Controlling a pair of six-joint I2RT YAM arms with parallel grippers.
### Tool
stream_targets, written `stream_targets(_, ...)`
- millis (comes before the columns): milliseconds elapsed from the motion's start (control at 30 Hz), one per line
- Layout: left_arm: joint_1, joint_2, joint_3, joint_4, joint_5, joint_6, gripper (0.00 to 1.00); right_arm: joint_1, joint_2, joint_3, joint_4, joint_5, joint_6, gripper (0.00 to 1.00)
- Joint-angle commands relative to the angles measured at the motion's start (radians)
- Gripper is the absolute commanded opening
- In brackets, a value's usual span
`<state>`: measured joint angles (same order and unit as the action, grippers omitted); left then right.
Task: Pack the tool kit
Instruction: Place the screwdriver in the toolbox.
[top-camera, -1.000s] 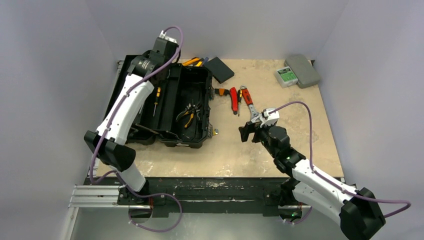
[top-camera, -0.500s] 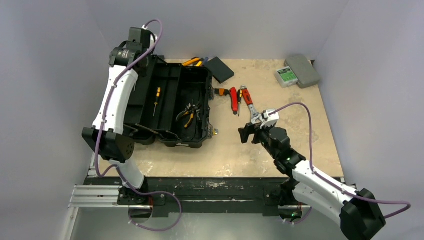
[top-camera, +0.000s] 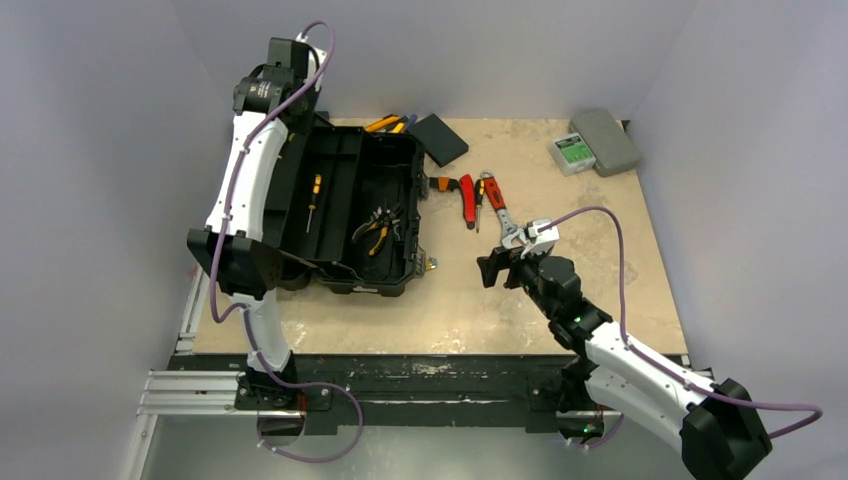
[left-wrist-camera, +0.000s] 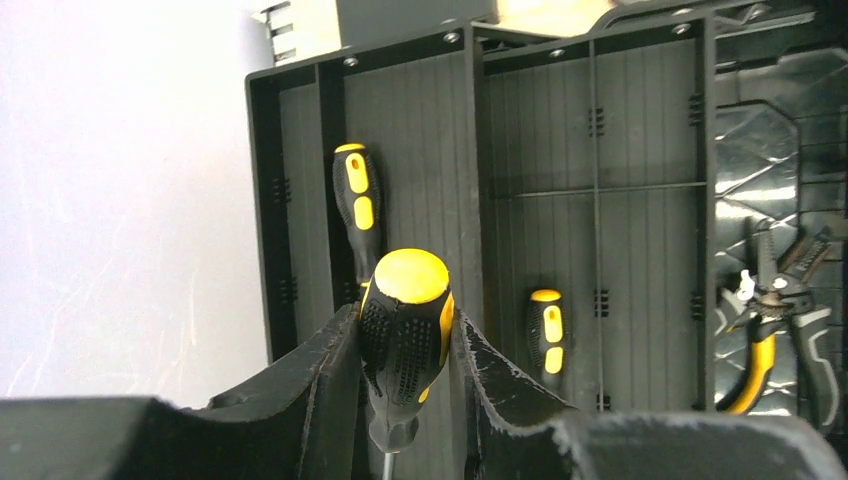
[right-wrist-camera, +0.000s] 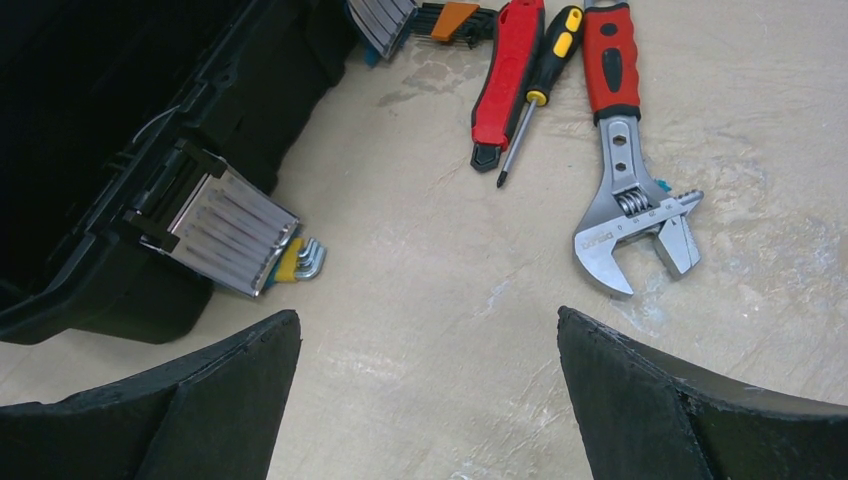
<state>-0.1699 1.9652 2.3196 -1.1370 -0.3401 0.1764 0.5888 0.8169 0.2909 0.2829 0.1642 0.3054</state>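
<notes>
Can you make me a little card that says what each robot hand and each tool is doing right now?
Left arm: left gripper shut on a big yellow-and-black screwdriver, by the open toolbox
Right arm: right gripper open, holding nothing, over the table
Inside the toolbox: pliers, two small screwdrivers
On the table: wrench, thin screwdriver, red-handled tool, lying side by side
Closest to the right gripper: wrench
</notes>
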Motion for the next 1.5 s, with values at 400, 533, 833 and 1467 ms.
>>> stream_targets(400,0.094,0.041,0.072,0.108,0.158,-0.164,0.0,0.003,0.021,0.009,0.057,-0.015,-0.015,0.99)
stream_targets(533,0.103,0.064,0.073,0.084,0.16,-0.168,0.0,0.004,0.034,0.014,0.057,-0.018,-0.015,0.99)
stream_targets(833,0.112,0.078,0.068,0.082,0.138,-0.241,0.68,0.003,0.04,0.017,0.057,-0.022,-0.015,0.99)
stream_targets(1467,-0.078,-0.474,-0.584,0.393,0.474,-0.651,0.87,0.003,0.255,0.293,-0.244,0.132,0.157,0.99)
